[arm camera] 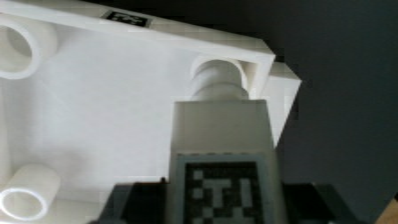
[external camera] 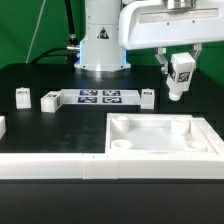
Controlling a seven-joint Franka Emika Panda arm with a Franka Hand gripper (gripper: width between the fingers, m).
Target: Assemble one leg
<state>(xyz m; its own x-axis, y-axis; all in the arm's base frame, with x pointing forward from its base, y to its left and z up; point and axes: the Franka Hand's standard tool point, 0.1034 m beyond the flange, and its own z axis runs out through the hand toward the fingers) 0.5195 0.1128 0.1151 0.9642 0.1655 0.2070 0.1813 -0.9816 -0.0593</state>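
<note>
My gripper is shut on a white leg with a black-and-white tag, held tilted in the air above the far right corner of the large white recessed panel. In the wrist view the leg fills the middle, tag face towards the camera, its narrow tip pointing at a round corner hole of the panel. The dark fingers grip it from both sides. Three more legs lie on the table: two at the exterior view's left, one right of the marker board.
The marker board lies in front of the robot base. A white strip runs along the front edge. Other corner holes of the panel show in the wrist view.
</note>
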